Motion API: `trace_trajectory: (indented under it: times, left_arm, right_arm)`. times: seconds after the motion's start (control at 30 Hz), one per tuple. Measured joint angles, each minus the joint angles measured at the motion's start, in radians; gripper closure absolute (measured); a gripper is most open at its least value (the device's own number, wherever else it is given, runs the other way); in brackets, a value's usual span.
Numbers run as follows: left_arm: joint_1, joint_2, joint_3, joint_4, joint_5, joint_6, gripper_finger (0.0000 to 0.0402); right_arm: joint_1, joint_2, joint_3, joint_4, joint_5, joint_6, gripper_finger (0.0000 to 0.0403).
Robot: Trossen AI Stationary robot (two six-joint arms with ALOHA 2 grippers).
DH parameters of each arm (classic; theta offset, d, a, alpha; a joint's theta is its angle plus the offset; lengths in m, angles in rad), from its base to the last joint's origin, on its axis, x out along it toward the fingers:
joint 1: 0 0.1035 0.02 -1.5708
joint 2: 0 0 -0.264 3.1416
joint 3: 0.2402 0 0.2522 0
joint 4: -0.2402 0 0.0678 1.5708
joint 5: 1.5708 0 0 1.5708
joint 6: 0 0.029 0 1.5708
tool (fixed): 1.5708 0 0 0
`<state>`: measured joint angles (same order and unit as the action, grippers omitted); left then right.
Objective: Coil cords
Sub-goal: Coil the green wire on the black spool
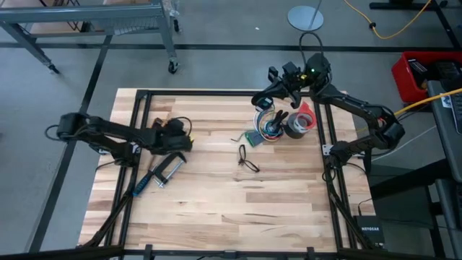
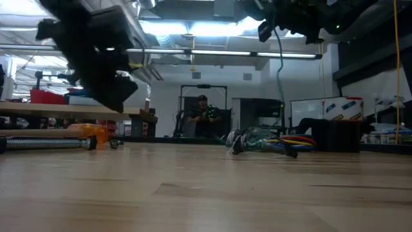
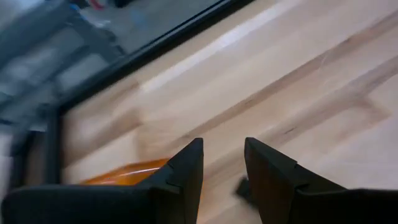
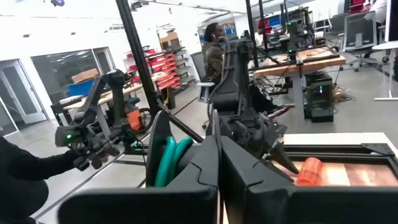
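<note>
My left gripper [image 1: 189,141] at table's 9 o'clock, fingers [image 3: 186,171] narrow gap, holding nothing, above metal clamp [image 1: 160,174]. My right gripper [image 1: 272,77] at 1 o'clock, raised, fingers pressed together, teal-green cord held. Black cord [image 1: 247,159] lies loose near table middle, apart from both.

One camera hangs overhead, looking straight down on the whole table [image 1: 216,180]. Another sits at tabletop height, facing level across the wood into the room. Each wrist camera peers close past its own fingers. High and low views share the metal clamp [image 1: 160,175], I think, though it's blurry down low.
</note>
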<state>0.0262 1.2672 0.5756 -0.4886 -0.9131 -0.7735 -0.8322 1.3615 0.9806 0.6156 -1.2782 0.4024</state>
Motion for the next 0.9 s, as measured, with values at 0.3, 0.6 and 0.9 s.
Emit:
trace_trajectory:
  times: [0.3, 0.6, 0.9]
  left_arm:
    - [-0.006, 0.009, -0.248, 0.876, 0.18, 0.248, 0.029]
    - [0.023, 0.13, -0.254, 1.242, 0.219, 0.391, 0.029]
    - [0.036, 0.316, -0.213, 1.55, 0.372, 0.496, 0.029]
  right_arm:
    - [0.021, -0.02, -0.01, -0.159, 0.116, -0.123, 0.04]
    - [0.148, -0.016, -0.122, -0.223, 0.363, -0.254, 0.04]
    - [0.314, 0.0, -0.172, -0.135, 0.696, -0.341, 0.04]
